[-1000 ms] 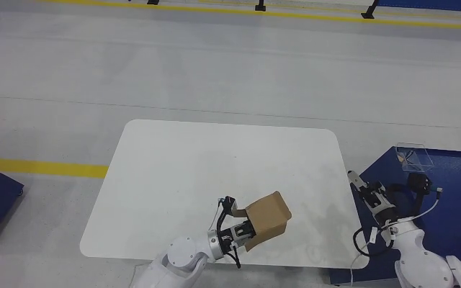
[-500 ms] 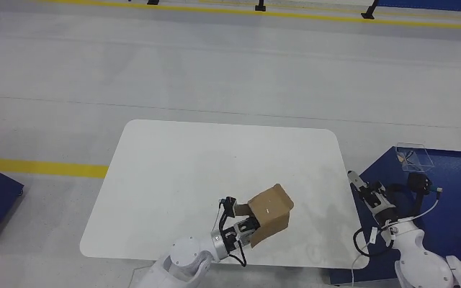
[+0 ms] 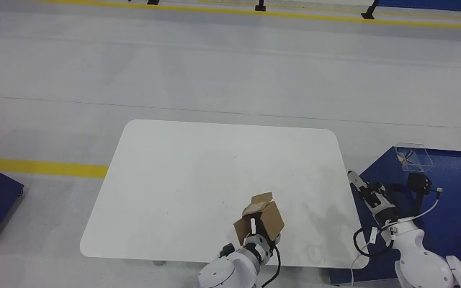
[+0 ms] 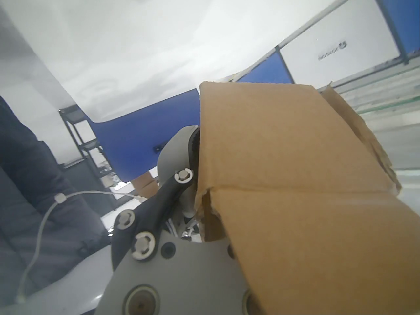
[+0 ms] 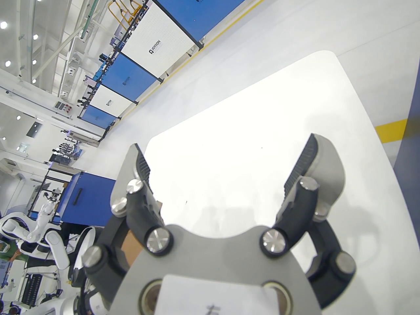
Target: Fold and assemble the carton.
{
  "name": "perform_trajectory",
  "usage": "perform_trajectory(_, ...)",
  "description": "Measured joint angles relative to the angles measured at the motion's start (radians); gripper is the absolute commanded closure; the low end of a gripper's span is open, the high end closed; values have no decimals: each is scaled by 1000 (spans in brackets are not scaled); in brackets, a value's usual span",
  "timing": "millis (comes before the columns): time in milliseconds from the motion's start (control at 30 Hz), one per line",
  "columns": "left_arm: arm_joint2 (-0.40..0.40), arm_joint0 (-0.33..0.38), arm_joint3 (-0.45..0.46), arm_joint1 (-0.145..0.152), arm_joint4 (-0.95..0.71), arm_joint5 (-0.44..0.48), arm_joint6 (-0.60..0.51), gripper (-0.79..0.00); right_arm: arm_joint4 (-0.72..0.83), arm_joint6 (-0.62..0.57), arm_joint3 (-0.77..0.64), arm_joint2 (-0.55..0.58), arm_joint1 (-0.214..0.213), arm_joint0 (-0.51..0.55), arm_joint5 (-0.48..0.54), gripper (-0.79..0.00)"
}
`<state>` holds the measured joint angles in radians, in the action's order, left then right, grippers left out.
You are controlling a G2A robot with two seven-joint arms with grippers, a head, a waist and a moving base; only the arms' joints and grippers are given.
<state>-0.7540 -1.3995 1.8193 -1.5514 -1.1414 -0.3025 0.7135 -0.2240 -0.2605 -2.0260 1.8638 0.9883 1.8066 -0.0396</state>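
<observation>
A small brown cardboard carton (image 3: 259, 218) is held up over the front edge of the white table (image 3: 216, 158), tilted, with a loose flap sticking up at its far end. My left gripper (image 3: 253, 243) sits just below it, shut on the carton's lower wall. In the left wrist view the carton (image 4: 288, 165) covers one side, and one grey finger (image 4: 175, 152) presses against its wall. My right gripper (image 5: 226, 152) is open with nothing between its fingers, off the table's right edge (image 3: 358, 183). A brown sliver of the carton (image 5: 129, 244) peeks past its linkage.
A blue stand (image 3: 392, 173) beside the table's right edge carries a clear plastic box (image 3: 412, 155). The tabletop (image 5: 246, 116) is bare white. Grey floor with yellow lines (image 3: 50, 168) surrounds the table.
The left arm has swung right and turned. The carton went from lying out sideways near the front edge to standing tilted above the gripper. The right arm has not moved.
</observation>
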Motion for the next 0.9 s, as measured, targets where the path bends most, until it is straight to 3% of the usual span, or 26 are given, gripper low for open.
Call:
perform_trajectory(133,39,1,-2,-26,-63,102,130,0,0,0,0,0,0,0,0,-785)
perform_trajectory(667,41,0,-6,-28,-68,109,130,0,0,0,0,0,0,0,0,-785)
perform_trajectory(900,-43,6,11,-58,-341,248,285,0,0,0,0,0,0,0,0,-785)
